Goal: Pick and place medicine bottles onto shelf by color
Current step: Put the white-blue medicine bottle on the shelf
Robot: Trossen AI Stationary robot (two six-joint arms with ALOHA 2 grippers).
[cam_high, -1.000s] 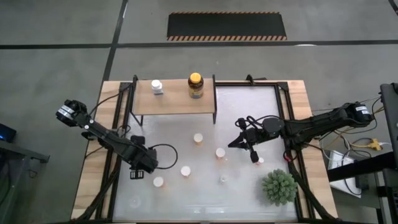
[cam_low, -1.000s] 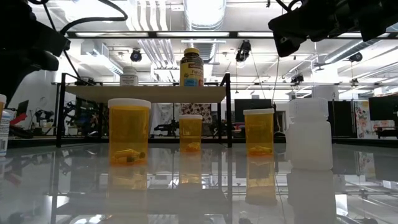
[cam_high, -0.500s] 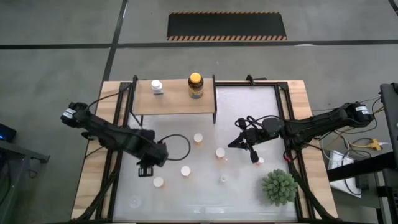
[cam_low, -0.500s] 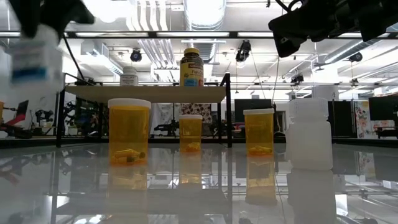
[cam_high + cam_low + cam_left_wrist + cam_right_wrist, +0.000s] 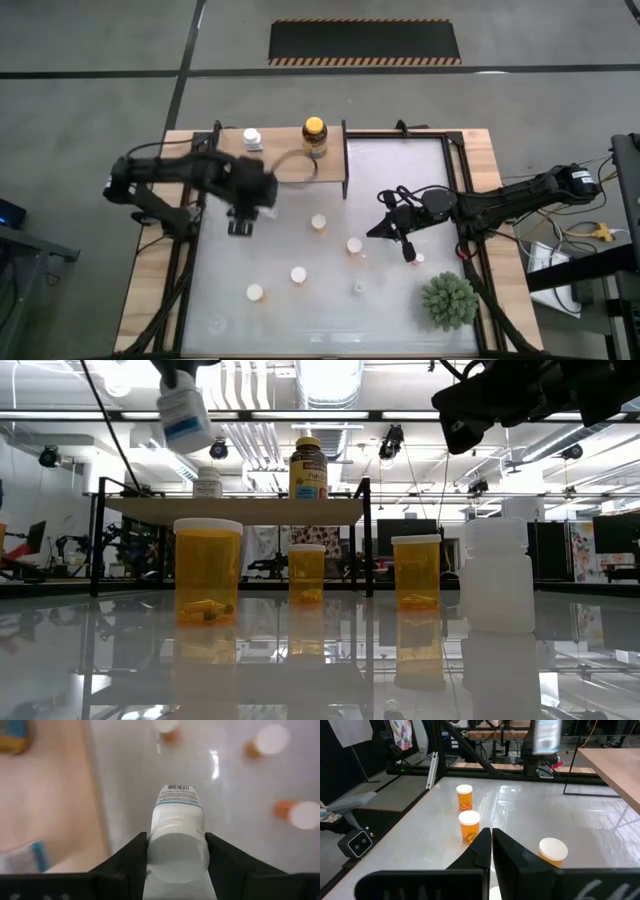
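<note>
- From above, the left gripper (image 5: 243, 215) hangs off the shelf's (image 5: 285, 168) front edge, over open tabletop; a second ago it sat lower-left near the table's side rail.
- At table level, its white bottle (image 5: 186, 415) is airborne above shelf height, the orange bottles (image 5: 208, 570) below.
- Left wrist: fingers (image 5: 125, 865) clamp the bottle's capped end.
- Right gripper (image 5: 404, 240) idles, fully closed and empty, mid-table.

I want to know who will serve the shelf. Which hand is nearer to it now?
Left. The left hand, holding a white bottle, hovers just beside the shelf; the right hand waits shut, farther away over the table.
</note>
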